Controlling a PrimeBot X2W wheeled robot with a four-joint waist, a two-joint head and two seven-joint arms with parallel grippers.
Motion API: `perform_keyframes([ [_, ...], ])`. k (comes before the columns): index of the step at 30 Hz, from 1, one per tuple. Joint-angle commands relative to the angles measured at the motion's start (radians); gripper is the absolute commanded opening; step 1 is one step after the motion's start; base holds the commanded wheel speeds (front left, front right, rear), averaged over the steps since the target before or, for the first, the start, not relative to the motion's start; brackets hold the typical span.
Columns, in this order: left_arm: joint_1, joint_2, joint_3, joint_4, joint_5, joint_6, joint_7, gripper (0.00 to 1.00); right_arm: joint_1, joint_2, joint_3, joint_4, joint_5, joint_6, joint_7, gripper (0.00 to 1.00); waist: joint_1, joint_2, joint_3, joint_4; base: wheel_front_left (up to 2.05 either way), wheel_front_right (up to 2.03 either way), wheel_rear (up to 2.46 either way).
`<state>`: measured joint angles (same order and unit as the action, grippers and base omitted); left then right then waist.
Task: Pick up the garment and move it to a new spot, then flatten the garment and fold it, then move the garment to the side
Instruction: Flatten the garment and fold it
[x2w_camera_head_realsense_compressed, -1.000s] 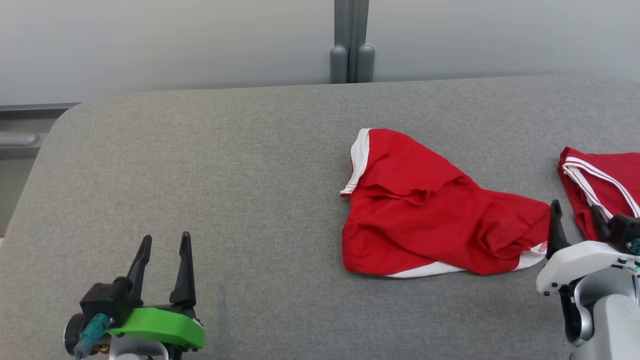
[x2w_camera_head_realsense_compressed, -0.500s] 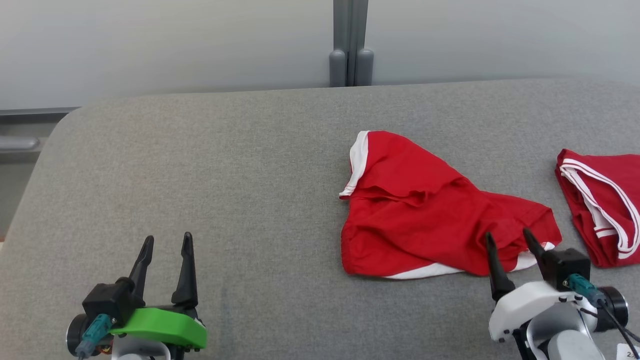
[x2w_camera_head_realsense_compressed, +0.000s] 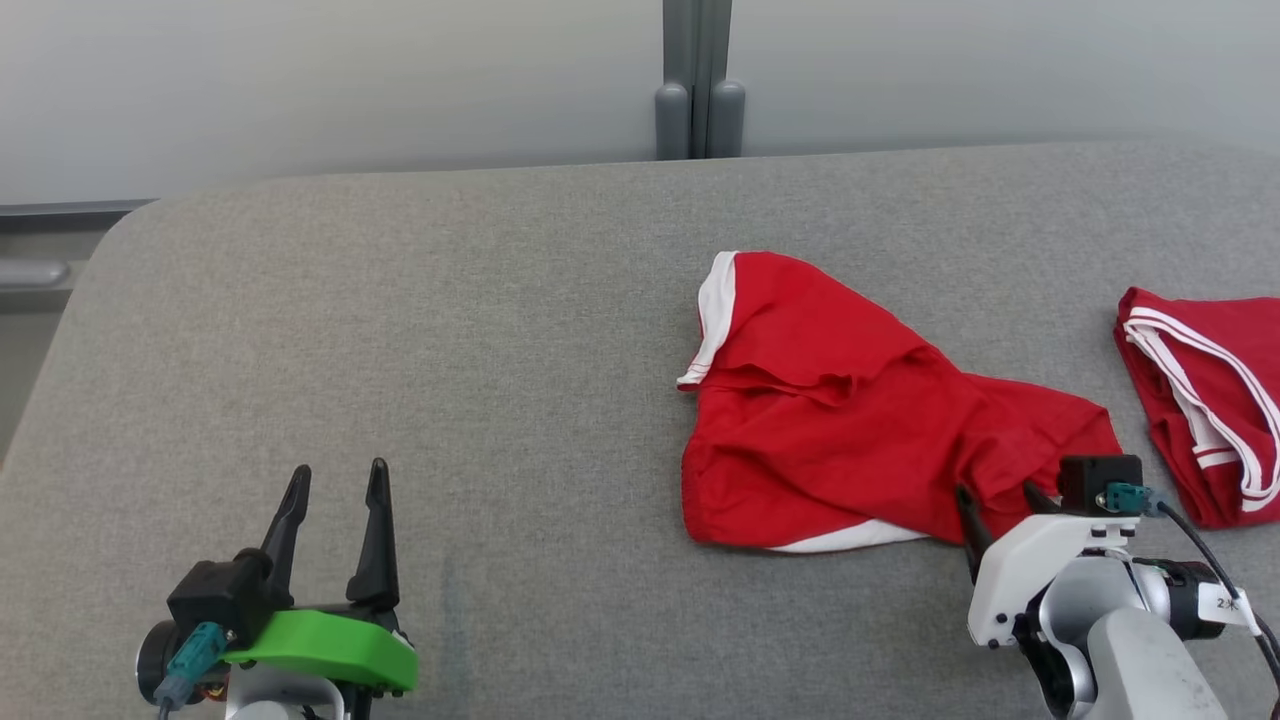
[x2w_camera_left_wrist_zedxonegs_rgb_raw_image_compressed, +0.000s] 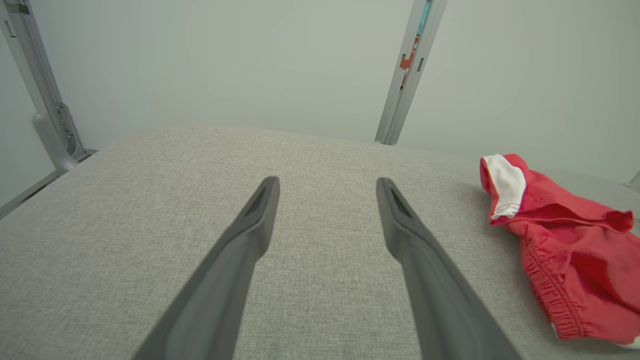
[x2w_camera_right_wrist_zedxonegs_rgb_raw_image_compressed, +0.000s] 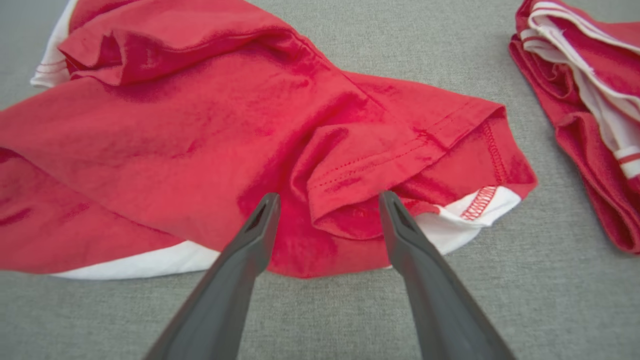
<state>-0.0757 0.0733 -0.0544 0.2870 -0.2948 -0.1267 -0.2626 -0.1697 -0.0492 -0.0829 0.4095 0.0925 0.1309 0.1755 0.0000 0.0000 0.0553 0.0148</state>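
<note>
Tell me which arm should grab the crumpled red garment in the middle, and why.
Right. The right claw hangs open at the near edge of the crumpled red garment, its fingers either side of a fold. The left claw, also open, sits well away over the bare grey surface.

The grey cloth-covered table (x2w_camera_head_realsense_compressed: 400, 330) carries a crumpled red garment (x2w_camera_head_realsense_compressed: 850, 430) with white trim and, near it on the right, a second red garment (x2w_camera_head_realsense_compressed: 1250, 340) with white stripes.
</note>
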Motion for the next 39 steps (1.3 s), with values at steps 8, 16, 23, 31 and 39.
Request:
perform_keyframes([
  [8, -0.026, 0.001, 0.001, -0.001, 0.009, -0.004, -0.002, 1.0, -0.085, -0.003, -0.003, 0.098, 0.036, -0.001, 0.034, 0.43, 0.0, 0.0, 0.014, 0.019, 0.0, 0.0, 0.0],
  [16, -0.03, 0.005, 0.002, -0.005, 0.008, -0.005, -0.002, 1.0, -0.171, -0.009, -0.051, 0.101, -0.003, -0.001, -0.05, 0.0, 0.0, 0.0, 0.023, 0.023, 0.0, 0.0, 0.0],
  [23, -0.041, 0.009, -0.008, -0.005, 0.003, -0.005, -0.002, 1.0, -0.308, -0.017, -0.08, 0.15, 0.008, 0.0, -0.13, 0.0, 0.0, 0.0, 0.04, 0.027, 0.0, 0.0, 0.0],
  [31, -0.043, 0.013, -0.014, 0.0, 0.0, -0.005, -0.002, 1.0, -0.412, -0.04, -0.101, 0.294, -0.006, -0.001, -0.128, 1.0, 0.0, 0.0, 0.043, 0.031, 0.0, 0.0, 0.0],
  [39, -0.022, 0.013, 0.004, 0.003, 0.0, -0.005, -0.002, 1.0, -0.331, -0.045, -0.163, 0.236, -0.087, -0.001, -0.208, 1.0, 0.0, 0.0, 0.021, 0.017, 0.0, 0.0, 0.0],
])
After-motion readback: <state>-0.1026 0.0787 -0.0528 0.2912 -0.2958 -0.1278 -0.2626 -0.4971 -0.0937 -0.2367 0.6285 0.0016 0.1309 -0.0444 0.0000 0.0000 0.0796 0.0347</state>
